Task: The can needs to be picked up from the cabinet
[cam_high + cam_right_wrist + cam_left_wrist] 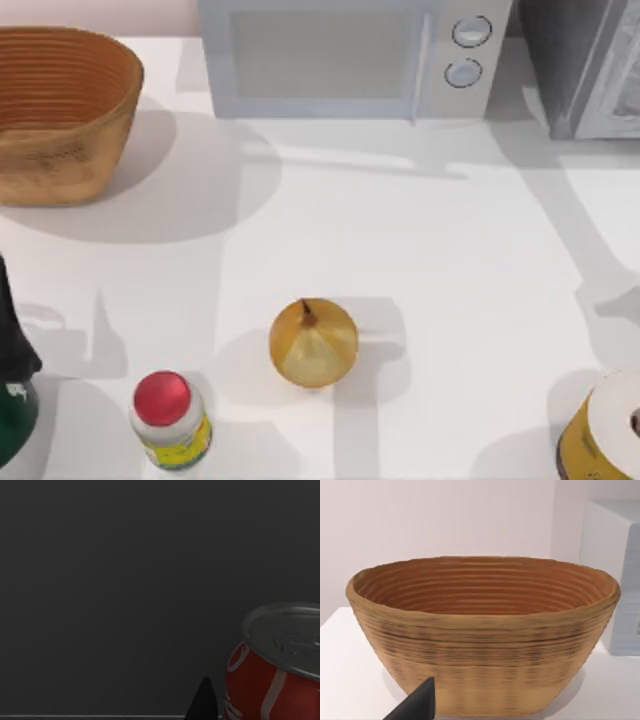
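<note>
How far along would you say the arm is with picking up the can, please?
Done: the right gripper has reached into the dark cabinet, close beside the red can. In hand: lining up on the can, which stands upright, seemingly ungrasped. Left: closing, lifting, withdrawing. The left gripper idles facing the basket.

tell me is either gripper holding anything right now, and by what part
It cannot be told. The right wrist view shows the red can close beside a dark fingertip, but no grip is visible. The left wrist view faces the wicker basket, not gripping it.

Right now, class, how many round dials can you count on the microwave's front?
2: the upper dial and the lower dial, stacked at the right end of the microwave.
</note>
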{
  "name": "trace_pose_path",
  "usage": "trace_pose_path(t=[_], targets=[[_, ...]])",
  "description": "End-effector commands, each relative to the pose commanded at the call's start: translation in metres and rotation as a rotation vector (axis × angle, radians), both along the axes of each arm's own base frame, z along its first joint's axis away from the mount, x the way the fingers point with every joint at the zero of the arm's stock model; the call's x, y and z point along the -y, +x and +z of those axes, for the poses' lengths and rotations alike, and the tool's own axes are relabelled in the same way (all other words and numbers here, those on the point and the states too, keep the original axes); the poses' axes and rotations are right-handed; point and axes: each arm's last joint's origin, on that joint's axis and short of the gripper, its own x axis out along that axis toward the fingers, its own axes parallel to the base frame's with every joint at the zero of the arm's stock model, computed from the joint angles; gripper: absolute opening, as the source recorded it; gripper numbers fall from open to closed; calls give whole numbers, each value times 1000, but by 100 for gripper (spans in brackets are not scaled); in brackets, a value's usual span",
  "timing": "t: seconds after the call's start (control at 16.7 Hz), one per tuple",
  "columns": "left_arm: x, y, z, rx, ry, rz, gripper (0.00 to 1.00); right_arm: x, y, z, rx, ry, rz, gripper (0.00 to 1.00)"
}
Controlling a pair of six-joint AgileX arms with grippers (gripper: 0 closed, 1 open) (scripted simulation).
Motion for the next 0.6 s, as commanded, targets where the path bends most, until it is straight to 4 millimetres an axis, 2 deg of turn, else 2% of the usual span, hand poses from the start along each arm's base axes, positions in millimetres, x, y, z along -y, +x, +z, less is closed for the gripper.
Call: trace_pose_path(t=[0.18,0.3,0.42,0.6], targets=[[0,0,0,0,0,0,100,-1,-2,1,3,2,1,0],[0,0,0,0,0,0,100,-2,-16,11,12,5,-14,0],[0,0,0,0,0,0,100,-5,-46,27,18,8,-25,0],[0,0,0,0,0,0,100,-5,-117,54,34,16,-18,0]])
